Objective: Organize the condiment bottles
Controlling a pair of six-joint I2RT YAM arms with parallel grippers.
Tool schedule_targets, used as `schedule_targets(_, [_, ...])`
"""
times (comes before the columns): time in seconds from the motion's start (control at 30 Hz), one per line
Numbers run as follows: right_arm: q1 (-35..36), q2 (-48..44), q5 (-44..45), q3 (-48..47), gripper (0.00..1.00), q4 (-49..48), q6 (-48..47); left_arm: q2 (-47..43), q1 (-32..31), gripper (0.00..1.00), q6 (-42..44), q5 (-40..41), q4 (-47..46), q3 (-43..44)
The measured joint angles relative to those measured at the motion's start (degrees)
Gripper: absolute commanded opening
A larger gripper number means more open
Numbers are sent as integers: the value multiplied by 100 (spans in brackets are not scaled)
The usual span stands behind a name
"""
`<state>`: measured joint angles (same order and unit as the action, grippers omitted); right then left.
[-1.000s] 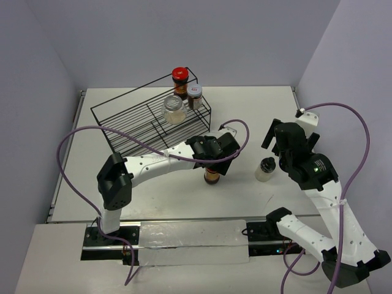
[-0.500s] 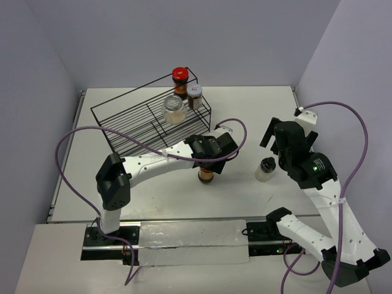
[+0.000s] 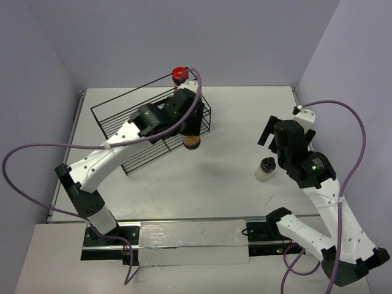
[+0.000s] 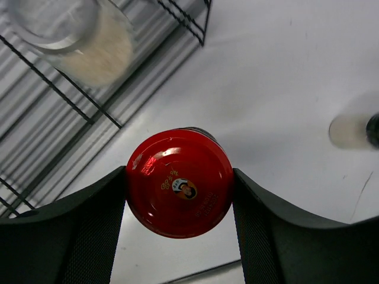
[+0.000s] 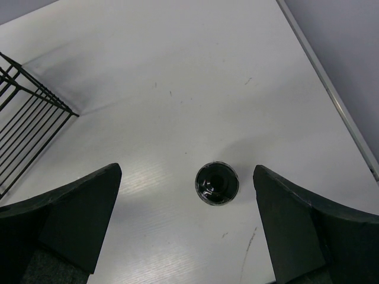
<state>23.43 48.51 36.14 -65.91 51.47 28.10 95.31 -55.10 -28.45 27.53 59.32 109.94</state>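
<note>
Since a second ago the left arm has lifted its jar off the middle of the table [image 3: 245,110] and swung it up and back toward the rack, while the right arm has barely shifted. Nearest the bases, the right gripper [image 5: 186,222] hangs over the right side of the table with its fingers spread wide and nothing between them. The black-lidded jar [image 3: 265,169] stands upright on the table below it, seen in the gap between the two fingers but touching neither. Farther back, the left gripper [image 4: 179,195] is clamped on the held red-lidded jar [image 4: 179,182], one finger pressed on each side of the lid. The jar hangs clear of the table, its dark brown contents showing below the wrist in the top view. It is over bare table, just beside the near right corner of the black wire rack [image 3: 116,119]. Inside that corner the clear pale jar [image 4: 77,35] stands on the rack floor. At the rack's far right corner stands the other red-lidded jar [image 3: 179,75]. The left arm hides the rest of that end.
</note>
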Motion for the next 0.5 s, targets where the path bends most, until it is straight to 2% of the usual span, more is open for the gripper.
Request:
schedule_targets(0.17, [-1,2,-41,0,100,-34,-35,-50,474,10,359,254,96,863])
schedule_targets(0.5, [-3,3,-151,4,100,-49,-49,244,1304,10,855,473,34,2030])
